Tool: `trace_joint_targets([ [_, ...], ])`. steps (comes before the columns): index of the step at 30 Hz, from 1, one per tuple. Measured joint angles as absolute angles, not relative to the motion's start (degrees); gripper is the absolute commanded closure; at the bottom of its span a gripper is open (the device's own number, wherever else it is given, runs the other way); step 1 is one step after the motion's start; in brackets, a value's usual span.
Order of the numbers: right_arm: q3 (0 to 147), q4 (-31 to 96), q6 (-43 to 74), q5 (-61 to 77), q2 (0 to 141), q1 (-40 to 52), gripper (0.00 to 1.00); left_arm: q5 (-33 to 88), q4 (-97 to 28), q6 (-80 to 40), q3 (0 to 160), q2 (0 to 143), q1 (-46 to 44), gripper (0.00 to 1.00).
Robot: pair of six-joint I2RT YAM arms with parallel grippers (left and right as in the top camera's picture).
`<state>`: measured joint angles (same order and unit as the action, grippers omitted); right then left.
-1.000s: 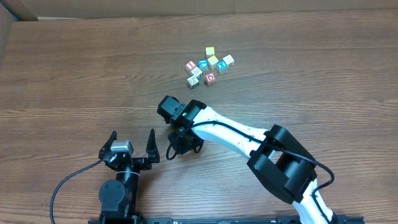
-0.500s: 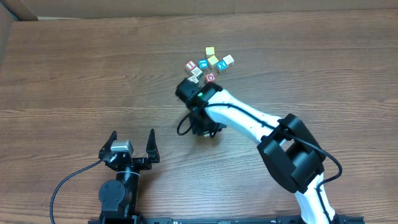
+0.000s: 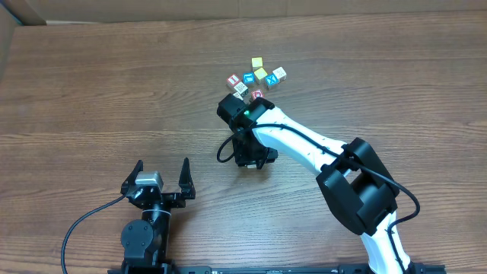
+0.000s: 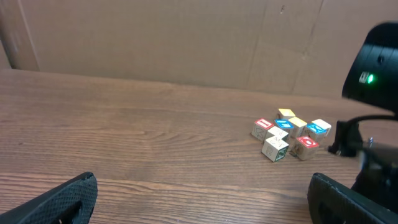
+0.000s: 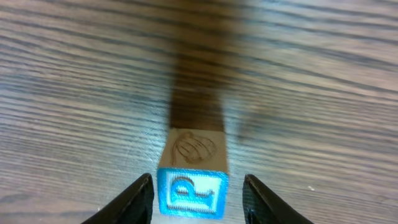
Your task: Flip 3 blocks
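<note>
"Where's the P block (image 5: 191,186)?"
"On the table (image 3: 91,91), between the right gripper's (image 5: 198,177) fingers, near the cluster of cubes (image 3: 259,78). Its jaws stand slightly apart, not pinching. The left gripper (image 3: 162,164) gapes wide, empty."

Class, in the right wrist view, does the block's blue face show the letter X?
No, the block shows a P on its blue face.
</note>
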<state>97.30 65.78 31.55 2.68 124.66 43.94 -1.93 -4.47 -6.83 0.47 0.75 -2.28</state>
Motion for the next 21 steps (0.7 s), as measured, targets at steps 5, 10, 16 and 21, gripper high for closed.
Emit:
trace_joint_targets([
  [5, 105.84, 71.46, 31.35, 2.79, 124.68, 42.26, 0.47, -1.93, -4.47, -6.83, 0.47, 0.75, -2.28, 0.0],
  [10, 117.43, 76.07, 30.46, 2.79, 124.68, 40.18, 0.05, -1.93, -4.47, -6.83, 0.47, 0.75, -2.28, 0.0],
  [16, 123.83, 71.9, 27.42, 2.61, 124.66, 35.97, 0.05, -1.93, -4.45, -6.83, 0.47, 0.75, -2.28, 0.0],
  [21, 121.12, 63.24, 26.13, 0.95, 124.66, 32.8, 0.07, -1.93, -4.47, -6.83, 0.47, 0.75, -2.28, 0.0],
])
